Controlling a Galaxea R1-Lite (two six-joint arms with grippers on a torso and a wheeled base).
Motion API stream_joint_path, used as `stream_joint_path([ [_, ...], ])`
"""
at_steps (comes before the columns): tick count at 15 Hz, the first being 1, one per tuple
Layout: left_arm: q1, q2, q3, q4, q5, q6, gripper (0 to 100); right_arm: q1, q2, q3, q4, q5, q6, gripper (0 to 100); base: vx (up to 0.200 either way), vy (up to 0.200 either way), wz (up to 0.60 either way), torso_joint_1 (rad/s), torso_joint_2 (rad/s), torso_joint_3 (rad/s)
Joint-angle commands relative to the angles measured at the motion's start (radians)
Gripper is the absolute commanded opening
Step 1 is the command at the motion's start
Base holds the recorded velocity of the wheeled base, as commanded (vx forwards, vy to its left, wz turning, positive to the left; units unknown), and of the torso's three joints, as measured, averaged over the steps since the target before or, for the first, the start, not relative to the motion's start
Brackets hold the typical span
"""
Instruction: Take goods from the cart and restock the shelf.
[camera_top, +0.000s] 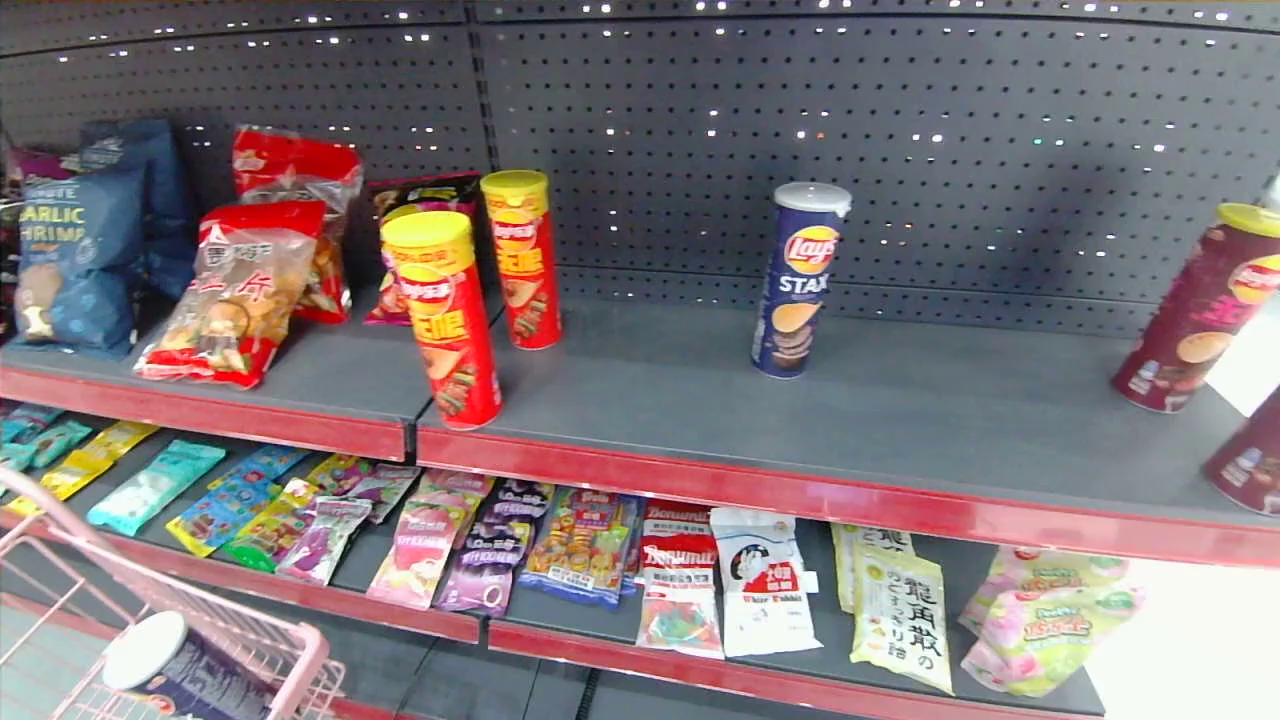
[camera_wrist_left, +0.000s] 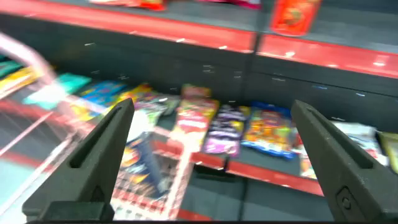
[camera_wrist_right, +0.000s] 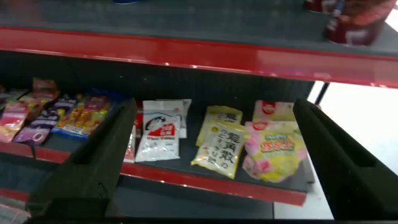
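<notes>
A pink wire cart (camera_top: 300, 650) stands at the lower left with a dark blue chip can (camera_top: 175, 665), white-lidded, lying inside. On the grey upper shelf (camera_top: 900, 420) stand two red cans with yellow lids (camera_top: 445, 320), a dark blue can (camera_top: 797, 285) and maroon cans (camera_top: 1195, 315) at the right. My left gripper (camera_wrist_left: 211, 168) is open, fingers wide apart, hanging above the cart (camera_wrist_left: 177, 180) in front of the lower shelf. My right gripper (camera_wrist_right: 214, 162) is open too, holding nothing, facing the lower shelf below the maroon can (camera_wrist_right: 357, 18).
Snack bags (camera_top: 240, 290) lean at the upper shelf's left end. The lower shelf (camera_top: 560, 640) holds rows of flat candy and snack packets (camera_wrist_right: 158, 130). A wide bare stretch of upper shelf lies between the dark blue can and the maroon cans. Pegboard backs the shelf.
</notes>
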Motion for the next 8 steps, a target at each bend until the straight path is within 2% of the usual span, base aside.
stream_joint_path([
  [1, 0.0, 0.0, 0.0, -0.001, 0.0, 0.0, 100, 0.0, 0.001, 0.0, 0.0, 0.0, 0.0, 100, 0.0, 0.0, 0.6, -0.002, 0.0, 0.002],
  [8, 0.0, 0.0, 0.0, -0.002, 0.0, -0.003, 100, 0.0, 0.001, 0.0, 0.0, 0.0, 0.0, 100, 0.0, 0.0, 0.6, 0.002, 0.0, 0.002],
])
